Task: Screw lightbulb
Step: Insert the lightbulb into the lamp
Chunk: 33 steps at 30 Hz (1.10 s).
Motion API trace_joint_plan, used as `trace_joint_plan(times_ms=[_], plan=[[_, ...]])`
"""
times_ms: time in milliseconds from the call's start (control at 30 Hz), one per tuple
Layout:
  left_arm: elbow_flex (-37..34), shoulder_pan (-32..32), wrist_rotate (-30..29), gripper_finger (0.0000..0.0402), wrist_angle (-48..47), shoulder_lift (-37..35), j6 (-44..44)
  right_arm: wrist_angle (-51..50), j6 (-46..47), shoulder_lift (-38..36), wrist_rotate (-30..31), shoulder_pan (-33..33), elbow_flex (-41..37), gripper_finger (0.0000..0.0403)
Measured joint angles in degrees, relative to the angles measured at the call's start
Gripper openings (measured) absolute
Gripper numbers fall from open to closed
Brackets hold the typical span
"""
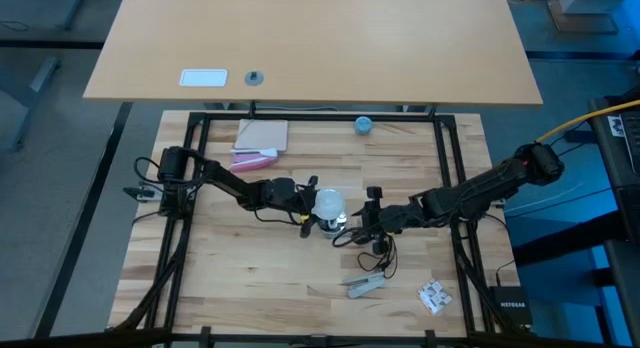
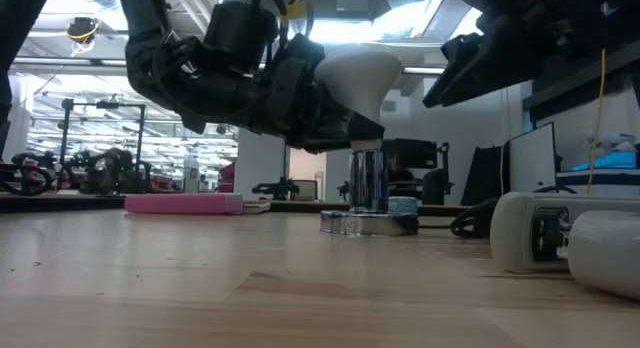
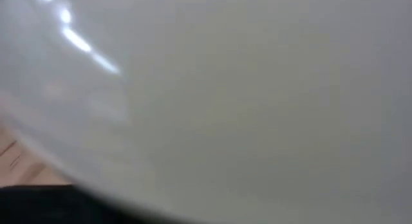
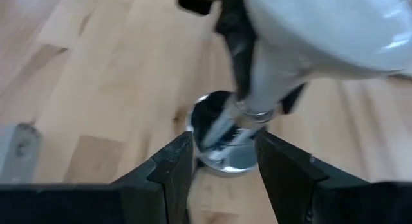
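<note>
My left gripper (image 2: 335,123) is clamped on the lightbulb (image 1: 328,201) at bench (image 1: 250,278) centre, neck down over the socket (image 2: 367,178). My worry is cross-threading if the smooth frosted dome slips or tilts. My right gripper (image 4: 222,163), at three o'clock, hangs above the shiny metal base (image 2: 368,223), fingers parted.

I see the lightbulb (image 1: 328,201) mid-table atop the socket base (image 2: 366,222), left gripper (image 1: 312,210) on its left, right gripper (image 1: 364,221) on its right.
</note>
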Motion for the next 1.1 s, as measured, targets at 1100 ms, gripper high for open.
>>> trace_joint_plan(times_ms=[1100], plan=[[-0.07, 0.66, -3.39, 0.0150, -18.96, -9.22, 3.14, 3.90, 1.37, 9.50, 1.77, -0.07, 0.00, 0.0175]])
